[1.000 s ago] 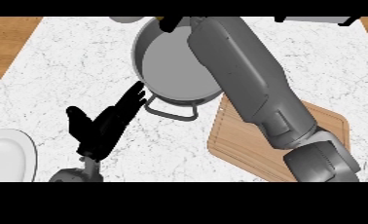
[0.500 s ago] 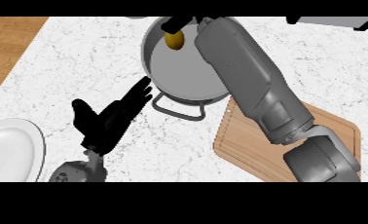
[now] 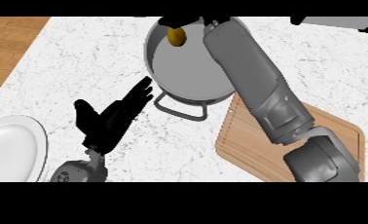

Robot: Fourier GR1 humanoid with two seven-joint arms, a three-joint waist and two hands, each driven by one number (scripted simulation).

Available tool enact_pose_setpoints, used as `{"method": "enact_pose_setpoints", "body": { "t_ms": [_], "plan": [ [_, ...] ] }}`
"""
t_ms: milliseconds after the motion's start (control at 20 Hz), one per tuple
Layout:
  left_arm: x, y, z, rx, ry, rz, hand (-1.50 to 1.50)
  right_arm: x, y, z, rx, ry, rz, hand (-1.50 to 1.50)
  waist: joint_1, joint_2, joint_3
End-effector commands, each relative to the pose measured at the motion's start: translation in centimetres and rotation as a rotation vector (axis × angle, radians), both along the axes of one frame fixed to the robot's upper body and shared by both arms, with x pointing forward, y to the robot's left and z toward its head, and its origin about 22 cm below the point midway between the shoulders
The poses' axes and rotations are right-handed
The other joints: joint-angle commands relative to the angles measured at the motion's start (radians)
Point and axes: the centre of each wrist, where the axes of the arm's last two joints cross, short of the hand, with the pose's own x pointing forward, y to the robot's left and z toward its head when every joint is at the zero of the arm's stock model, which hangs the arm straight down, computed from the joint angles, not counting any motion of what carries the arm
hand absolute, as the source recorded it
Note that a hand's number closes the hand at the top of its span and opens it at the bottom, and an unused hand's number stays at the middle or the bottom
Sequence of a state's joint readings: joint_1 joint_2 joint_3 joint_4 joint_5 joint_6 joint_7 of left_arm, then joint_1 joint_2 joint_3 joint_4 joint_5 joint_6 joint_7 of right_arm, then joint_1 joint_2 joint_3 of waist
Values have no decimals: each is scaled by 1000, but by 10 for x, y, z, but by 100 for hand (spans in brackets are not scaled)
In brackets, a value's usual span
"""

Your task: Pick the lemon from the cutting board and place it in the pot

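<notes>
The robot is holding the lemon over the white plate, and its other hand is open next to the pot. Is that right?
Not quite. The head view shows the lemon held over the pot, not the plate, which sits far off at the left edge. The right hand is up at the pot's far rim with the lemon just below it. The rest is right: the left hand is open next to the pot.

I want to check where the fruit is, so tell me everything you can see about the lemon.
The lemon is a small yellow oval with a smooth, slightly darker lower side, standing roughly on end. It shows over the far inner part of the grey pot, just under the black right hand, whose fingers reach it from above. Whether it already rests on the pot's floor cannot be told. It is off the wooden cutting board.
</notes>
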State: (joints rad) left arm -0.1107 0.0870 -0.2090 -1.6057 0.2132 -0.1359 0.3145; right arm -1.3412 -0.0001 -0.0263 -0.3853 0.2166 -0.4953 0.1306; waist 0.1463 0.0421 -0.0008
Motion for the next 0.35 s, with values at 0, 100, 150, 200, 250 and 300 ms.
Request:
{"method": "enact_pose_setpoints", "body": {
  "t_ms": [0, 100, 150, 200, 250, 300],
  "plan": [
    [2, 3, 5, 2, -6, 7, 0, 1, -3, -8, 40, -64, -48, -150, -11, -5, 0],
    [7, 13, -2, -2, 11, 23, 0, 2, -1, -8, 10, -97, -85, -150, -34, -6, -1],
    [3, 6, -2, -16, 16, 21, 0, 0, -8, -28, 1, -88, -129, -150, -24, -10, -1],
    [-4, 12, -17, -9, 30, 43, 0, 2, -8, -20, 28, -84, -122, -150, -44, -7, -1],
    [3, 14, -4, 0, 19, 55, 0, 3, -1, -10, 17, -84, -142, -150, -47, -12, 0],
    [-1, 18, -2, -25, 28, 40, 0, 2, -7, -23, 15, -83, -133, -150, -54, -17, 0]
  ]
}}
